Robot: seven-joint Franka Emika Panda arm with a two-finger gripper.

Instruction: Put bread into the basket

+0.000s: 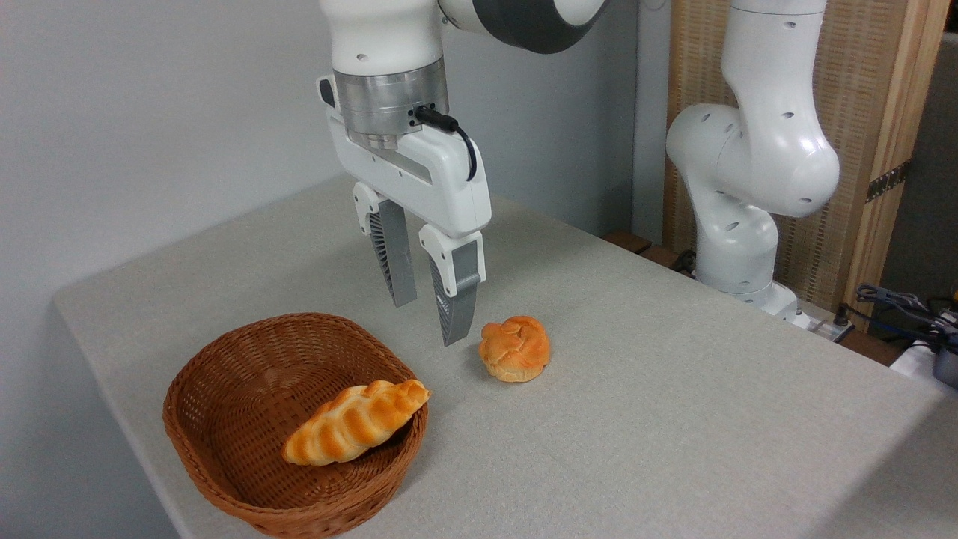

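Bread (515, 348), a small round golden-orange bun with a knotted top, sits on the grey table (673, 419) just right of a reddish-brown wicker basket (224, 389), apart from its rim and not touching it. The fixed camera looks down across the table from one corner.

Above and slightly left of the bun hangs the white robot arm's end effector (429, 322), pointing downward, its two ribbed grey fingers (395, 258) spread with a clear gap between them and nothing held. The fingertips hover above the table surface, over the strip between the basket and the bun; the nearer fingertip ends just beside the bun's left edge in the picture, though whether it is level with it in depth cannot be told. A black cable (456, 135) loops from the metal wrist collar down the side of the end effector's white body.

Inside the basket lies a long braided loaf (355, 430), golden with darker orange ridges, tilted with one end resting up on the basket's right rim.

At the far right, the arm's white base column (748, 195) rises from beyond the table edge, in front of a woven wood-framed screen (861, 112). A tangle of cables (909, 311) lies at the right edge.
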